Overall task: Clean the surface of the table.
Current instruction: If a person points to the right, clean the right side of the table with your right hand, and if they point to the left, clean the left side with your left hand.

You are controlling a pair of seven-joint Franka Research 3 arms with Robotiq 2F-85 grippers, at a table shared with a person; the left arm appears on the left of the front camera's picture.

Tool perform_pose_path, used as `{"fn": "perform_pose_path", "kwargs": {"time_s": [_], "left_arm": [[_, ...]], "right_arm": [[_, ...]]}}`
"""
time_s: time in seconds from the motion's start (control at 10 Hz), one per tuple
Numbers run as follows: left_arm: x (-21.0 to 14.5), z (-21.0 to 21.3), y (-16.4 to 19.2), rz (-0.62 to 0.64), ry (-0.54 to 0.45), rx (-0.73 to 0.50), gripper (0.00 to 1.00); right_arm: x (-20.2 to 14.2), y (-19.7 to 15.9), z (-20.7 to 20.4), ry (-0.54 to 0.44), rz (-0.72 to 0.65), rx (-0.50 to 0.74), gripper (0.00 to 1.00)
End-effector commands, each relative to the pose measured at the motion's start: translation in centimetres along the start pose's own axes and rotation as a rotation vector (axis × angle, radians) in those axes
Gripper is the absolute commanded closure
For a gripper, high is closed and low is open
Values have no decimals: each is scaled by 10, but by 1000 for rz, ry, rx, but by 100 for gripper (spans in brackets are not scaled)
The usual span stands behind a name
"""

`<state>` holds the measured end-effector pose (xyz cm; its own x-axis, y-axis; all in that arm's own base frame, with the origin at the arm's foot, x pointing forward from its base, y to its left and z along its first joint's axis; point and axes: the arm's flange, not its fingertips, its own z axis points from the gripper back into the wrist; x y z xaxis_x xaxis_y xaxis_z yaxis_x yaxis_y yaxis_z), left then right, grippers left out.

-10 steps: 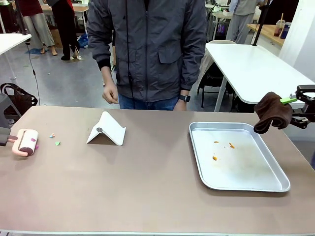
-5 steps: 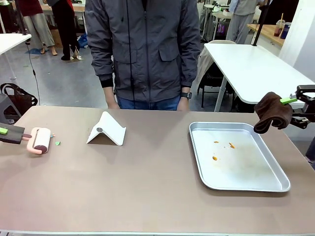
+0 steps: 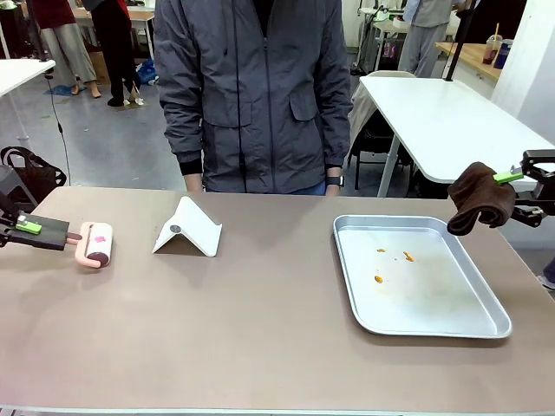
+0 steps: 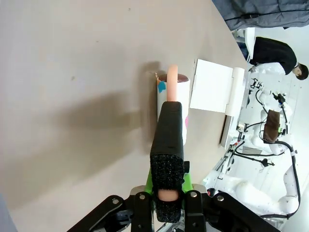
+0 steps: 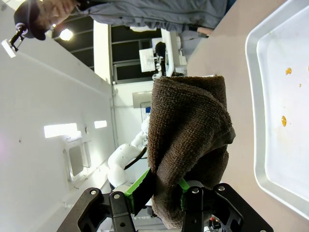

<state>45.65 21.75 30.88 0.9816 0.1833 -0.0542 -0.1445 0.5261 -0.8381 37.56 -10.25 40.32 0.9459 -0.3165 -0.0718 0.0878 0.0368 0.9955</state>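
Near the counter's (image 3: 260,338) left edge, the left gripper (image 3: 28,228), clamped on a pink lint roller (image 3: 94,252), had rolled it rightward over the scraps (image 3: 99,237), lifting them, while the right gripper (image 3: 519,180) gripped a brown cloth (image 3: 481,199).

A white folded stand (image 3: 187,228) sits left of a metal tray (image 3: 434,299).

Left pincer (image 4: 166,193) and right pincer (image 5: 161,193): black, green pads (image 5: 137,186). Person (image 3: 260,87) wears grey zipped jacket (image 3: 251,113), perhaps a wristwatch (image 3: 335,180).
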Motion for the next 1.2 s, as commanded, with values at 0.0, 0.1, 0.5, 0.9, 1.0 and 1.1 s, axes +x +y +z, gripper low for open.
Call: {"fn": "perform_pose_path", "kwargs": {"time_s": [0.0,0.1,0.5,0.9,1.0,1.1], "left_arm": [[-7,-20,-6,8,23,21,78],[-5,-25,-12,-9,27,9,78],[-23,3,-52,-195,-12,-231,78],[-74,64,-62,-304,14,-372,78],[-89,79,-55,-306,40,-404,78],[-105,96,-46,-307,80,-447,78]], "right_arm": [[-3,5,3,6,9,12,100],[-3,5,3,6,9,12,100],[-3,5,3,6,9,12,100],[-3,5,3,6,9,12,100],[-3,5,3,6,9,12,100],[-3,5,3,6,9,12,100]]}}
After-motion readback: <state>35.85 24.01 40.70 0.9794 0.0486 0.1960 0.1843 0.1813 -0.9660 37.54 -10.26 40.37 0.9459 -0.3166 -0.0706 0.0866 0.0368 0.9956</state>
